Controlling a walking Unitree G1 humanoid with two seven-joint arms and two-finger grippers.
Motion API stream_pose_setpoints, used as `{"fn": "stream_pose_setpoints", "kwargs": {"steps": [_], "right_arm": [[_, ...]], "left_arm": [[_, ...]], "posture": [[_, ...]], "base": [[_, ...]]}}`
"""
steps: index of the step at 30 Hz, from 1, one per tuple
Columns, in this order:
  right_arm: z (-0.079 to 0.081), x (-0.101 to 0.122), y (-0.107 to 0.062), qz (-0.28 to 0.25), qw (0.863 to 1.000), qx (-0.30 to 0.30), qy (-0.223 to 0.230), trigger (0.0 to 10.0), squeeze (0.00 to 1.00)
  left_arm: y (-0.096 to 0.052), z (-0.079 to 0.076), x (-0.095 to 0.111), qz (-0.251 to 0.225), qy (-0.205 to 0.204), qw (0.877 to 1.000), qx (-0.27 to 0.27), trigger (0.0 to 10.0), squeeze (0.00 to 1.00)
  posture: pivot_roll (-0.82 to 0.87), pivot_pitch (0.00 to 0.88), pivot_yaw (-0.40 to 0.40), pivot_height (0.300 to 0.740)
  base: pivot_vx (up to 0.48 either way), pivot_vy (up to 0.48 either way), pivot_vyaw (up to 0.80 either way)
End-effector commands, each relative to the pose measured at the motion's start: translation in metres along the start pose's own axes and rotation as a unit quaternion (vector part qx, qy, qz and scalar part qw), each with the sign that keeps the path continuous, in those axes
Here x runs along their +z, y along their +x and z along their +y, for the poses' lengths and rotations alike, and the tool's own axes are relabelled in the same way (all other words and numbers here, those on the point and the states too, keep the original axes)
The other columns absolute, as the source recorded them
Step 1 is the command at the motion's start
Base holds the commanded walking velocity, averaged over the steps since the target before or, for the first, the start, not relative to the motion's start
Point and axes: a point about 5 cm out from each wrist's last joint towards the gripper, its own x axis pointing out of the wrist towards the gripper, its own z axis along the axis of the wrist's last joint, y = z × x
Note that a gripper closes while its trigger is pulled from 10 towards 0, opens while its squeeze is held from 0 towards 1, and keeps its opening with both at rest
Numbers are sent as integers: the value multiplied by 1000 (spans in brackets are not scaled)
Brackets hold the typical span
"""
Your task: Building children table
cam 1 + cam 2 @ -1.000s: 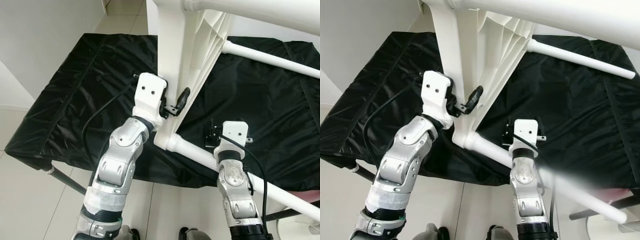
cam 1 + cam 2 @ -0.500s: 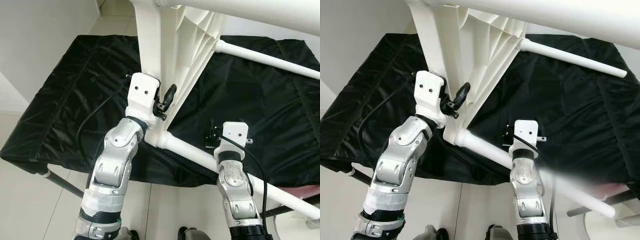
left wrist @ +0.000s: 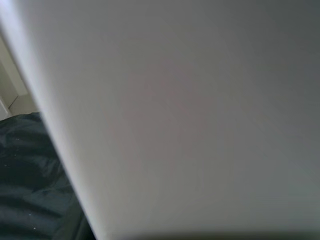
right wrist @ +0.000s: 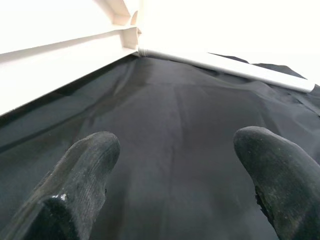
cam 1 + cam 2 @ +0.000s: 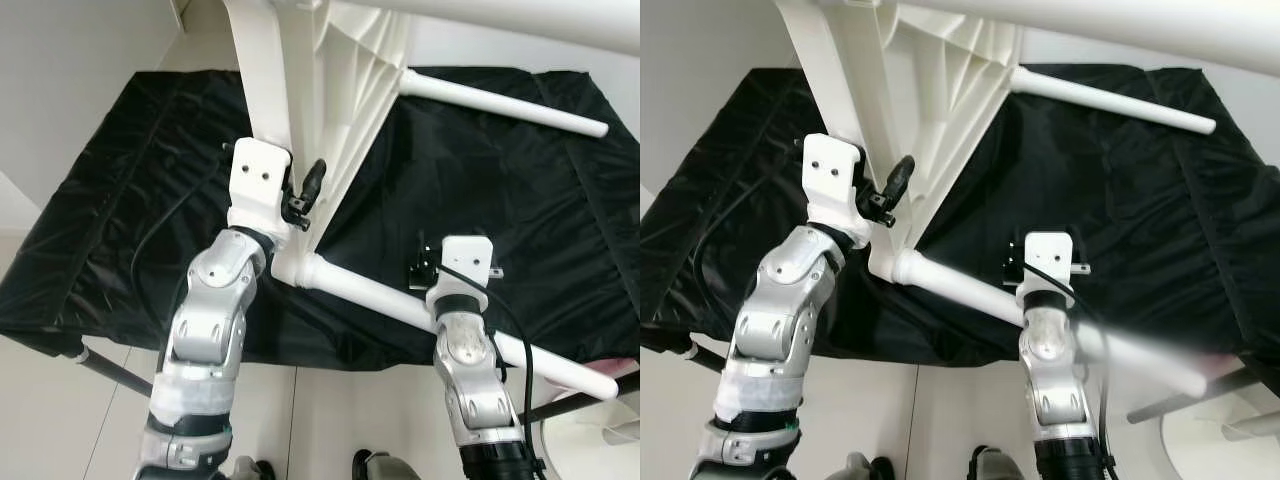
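Left claw clamped on table

light: bright, even | glare: white table top washed out; leg blurred

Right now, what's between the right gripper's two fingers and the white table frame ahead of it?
Only bare black cloth, as the right wrist view shows; the right gripper is open short of the white table frame.
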Motion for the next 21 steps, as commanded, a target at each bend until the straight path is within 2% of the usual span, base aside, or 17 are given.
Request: {"fn": "stream_pose_setpoints", "kwargs": {"steps": [1, 4, 9, 12, 14, 15, 17, 20, 21], "right_arm": [[3, -5, 1, 12, 1000, 5, 9, 10000, 0], [-2, 0, 7, -10, 1000, -6, 7, 10000, 0], [-6, -4, 3, -4, 1000, -18, 1, 10000, 0], [-3, -7, 0, 3, 1000, -11, 0, 10000, 0], [-3, -8, 0, 4, 1000, -7, 0, 10000, 0], [-3, -8, 0, 4, 1000, -7, 0, 10000, 0], [-7, -8, 2, 1, 1000, -7, -4, 10000, 0], [-9, -9, 3, -1, 1000, -9, -7, 10000, 0], [-12, -9, 3, -1, 1000, -12, -9, 10000, 0]], "left_arm": [[-8, 28, -4, 5, 21, 992, 128, 0, 0], [-13, 22, -11, 13, 25, 991, 129, 0, 0], [-20, 21, -13, 18, 37, 990, 131, 0, 0], [-25, 28, -12, 16, 41, 988, 148, 0, 0], [-37, 37, -19, 27, 47, 983, 173, 0, 0], [-37, 37, -19, 27, 47, 983, 173, 0, 0], [-50, 45, -21, 30, 62, 978, 196, 0, 0], [-55, 49, -20, 29, 73, 975, 208, 0, 0], [-59, 55, -19, 31, 81, 971, 222, 0, 0]], "posture": [[3, 183, 80, 740], [1, 178, 78, 740], [0, 178, 77, 740], [9, 183, 78, 740], [13, 178, 75, 740], [13, 178, 75, 740], [10, 174, 76, 740], [10, 174, 76, 740], [14, 171, 71, 740]], "base": [[0, 0, 0], [0, 0, 0], [0, 0, 0], [0, 0, 0], [0, 0, 0], [0, 0, 0], [0, 0, 0], [0, 0, 0], [0, 0, 0]]}}
